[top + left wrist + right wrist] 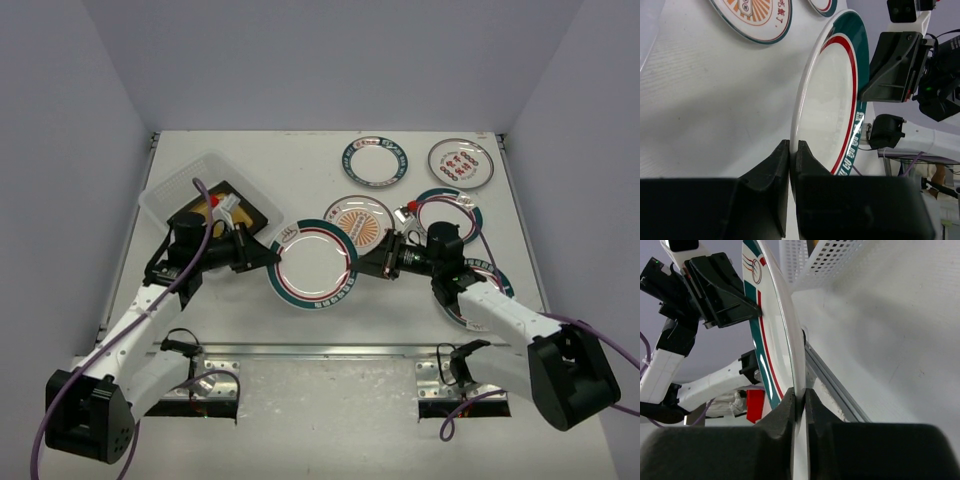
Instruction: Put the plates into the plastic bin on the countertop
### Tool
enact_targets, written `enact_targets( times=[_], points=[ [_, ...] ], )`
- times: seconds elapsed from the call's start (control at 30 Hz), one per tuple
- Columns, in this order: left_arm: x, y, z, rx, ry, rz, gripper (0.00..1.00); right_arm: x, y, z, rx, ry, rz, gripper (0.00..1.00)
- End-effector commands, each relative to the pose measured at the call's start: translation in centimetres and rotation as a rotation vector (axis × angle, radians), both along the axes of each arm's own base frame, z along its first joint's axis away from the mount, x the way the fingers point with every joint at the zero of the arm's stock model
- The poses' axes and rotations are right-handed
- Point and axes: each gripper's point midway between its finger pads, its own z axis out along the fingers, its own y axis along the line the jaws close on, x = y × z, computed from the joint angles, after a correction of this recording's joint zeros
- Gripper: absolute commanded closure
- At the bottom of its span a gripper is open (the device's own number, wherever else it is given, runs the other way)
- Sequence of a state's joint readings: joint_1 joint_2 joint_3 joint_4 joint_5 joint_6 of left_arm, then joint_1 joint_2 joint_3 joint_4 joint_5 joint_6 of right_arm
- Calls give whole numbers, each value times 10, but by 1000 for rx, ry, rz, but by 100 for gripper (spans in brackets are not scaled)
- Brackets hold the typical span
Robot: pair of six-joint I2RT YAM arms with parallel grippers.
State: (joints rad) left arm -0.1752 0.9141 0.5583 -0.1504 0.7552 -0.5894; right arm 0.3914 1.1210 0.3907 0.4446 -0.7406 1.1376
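My left gripper (793, 146) is pinching the rim of a round white plate with green and red bands (832, 100). My right gripper (800, 396) is pinched on the opposite rim of the same plate. The plate sits between the two over the front middle of the flat white tabletop (260, 150). It is clear of the surface.

I count six round plates:
- the held one;
- an orange-sunburst round plate (360, 222) just behind it;
- a green-rimmed round plate (376, 160) farther back;
- a red-marked round plate (461, 162) at far right;
- a second green-rimmed plate (450, 208) by my right wrist;
- one half-hidden plate (456, 300) under the right forearm.

One amber square plate (245, 205) lies inside the single clear plastic bin (160, 200) at far left.

Pale grey walls close three sides, and a metal rail (320, 350) runs along the front. The top and right wrist views show the bin, while each wrist view shows the other gripper at the plate's far edge.
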Motion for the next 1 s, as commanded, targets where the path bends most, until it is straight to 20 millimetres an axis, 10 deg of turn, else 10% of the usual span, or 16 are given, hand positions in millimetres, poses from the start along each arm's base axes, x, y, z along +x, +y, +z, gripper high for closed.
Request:
enact_targets(
  times=[0.0,0.2,0.6,0.97],
  points=[
    [24,-1,55,-91,-192,94,100,6,5,36,93,-124,9,80],
    [52,22,94,-109,-232,322,100,20,-3,32,77,-100,-49,3],
    [100,221,59,207,-20,1150,100,30,-67,-13,-172,-58,-257,1],
    [126,254,-10,303,171,1196,100,20,-96,-25,-337,-87,-296,1]
  ],
)
